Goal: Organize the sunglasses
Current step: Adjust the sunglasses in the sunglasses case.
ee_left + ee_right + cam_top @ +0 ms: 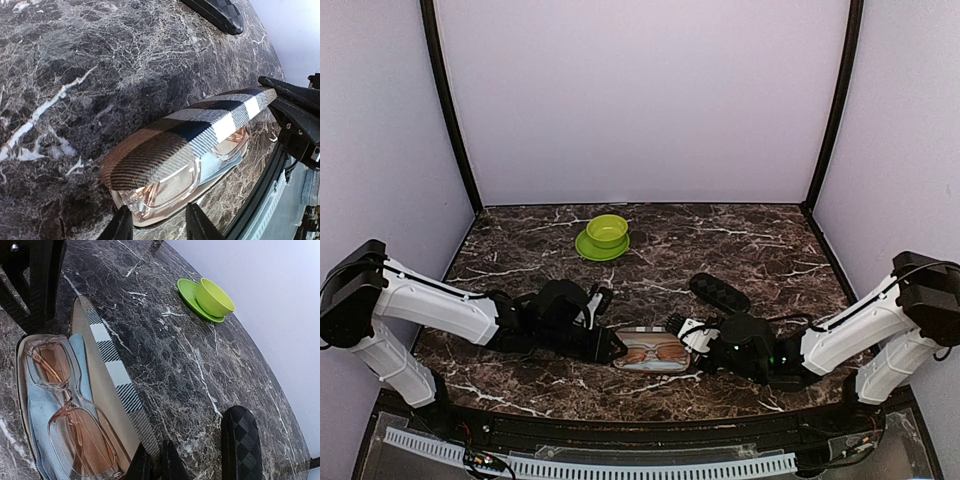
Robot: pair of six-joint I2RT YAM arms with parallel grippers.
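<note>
Right end effector (155, 462), nearest the lens: pinched shut on the right end of the raised lid of the striped case (117, 372). Left end effector (159, 226): narrow gap, just off the case's left end; nothing between its fingers. Sunglasses (75, 435), clear frame, reddish-brown lenses: inside the open case, on pale blue cloth (37, 407). Case close to the near edge of the desk (720, 240). Black bumpy case (242, 445) just far-right of it. Green bowl (214, 297) on green plate (186, 290): well apart, far centre, open marble between.
</note>
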